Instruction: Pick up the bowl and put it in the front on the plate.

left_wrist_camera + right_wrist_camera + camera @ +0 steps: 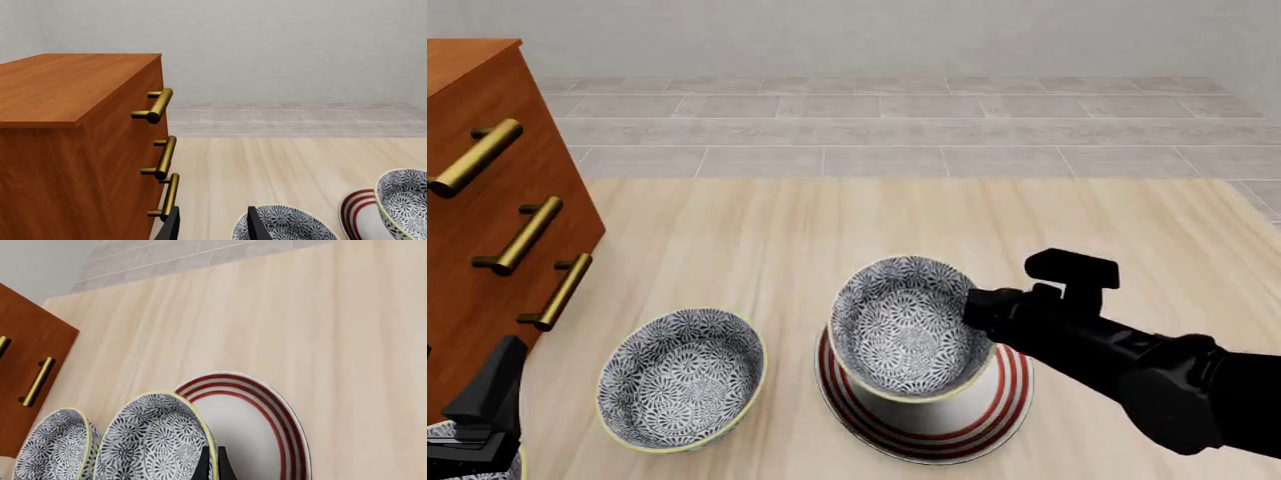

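The blue-and-white floral bowl (908, 325) hangs tilted over the white plate with red rings (941, 420), its base at or just above the plate's middle. My right gripper (972, 305) is shut on the bowl's right rim; in the right wrist view its fingers (212, 457) pinch the yellowish rim of the bowl (157, 440) beside the plate (280, 410). My left gripper (487, 395) stands open at the front left, holding nothing. The left wrist view shows its fingers (212, 227) apart, near the other bowl.
A slightly wider bowl of the same pattern (681, 378) sits on the table left of the plate. A wooden drawer cabinet with brass handles (481, 200) stands along the left side. Tiled floor lies beyond the table's far edge.
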{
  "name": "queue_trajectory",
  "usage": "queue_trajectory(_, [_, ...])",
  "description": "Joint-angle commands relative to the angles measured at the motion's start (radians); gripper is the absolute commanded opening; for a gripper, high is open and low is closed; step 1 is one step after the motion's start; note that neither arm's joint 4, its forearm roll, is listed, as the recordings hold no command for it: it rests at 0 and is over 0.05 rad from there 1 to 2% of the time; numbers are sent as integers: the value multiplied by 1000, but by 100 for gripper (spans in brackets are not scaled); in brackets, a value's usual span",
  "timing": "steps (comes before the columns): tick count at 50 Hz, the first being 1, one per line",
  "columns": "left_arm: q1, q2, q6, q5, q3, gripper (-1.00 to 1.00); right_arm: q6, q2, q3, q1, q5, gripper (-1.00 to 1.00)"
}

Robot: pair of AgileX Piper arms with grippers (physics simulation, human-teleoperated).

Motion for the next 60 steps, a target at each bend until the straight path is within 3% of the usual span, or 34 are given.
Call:
queue_trajectory(1, [0,0,0,0,0,100,33,7,25,-1,-25,-100])
queue_trajectory(22, [0,0,0,0,0,100,48,43,57,-5,-75,-100])
queue_trajectory(52, [0,0,0,0,0,100,21,67,22,-16,-44,-100])
queue_trajectory(53, [0,0,0,0,0,100,20,69,21,-20,-45,100])
queue_trajectory(54, [0,0,0,0,0,100,-1,75,9,-41,-32,100])
queue_trajectory(60, [0,0,0,0,0,100,1,64,16,-39,-38,100])
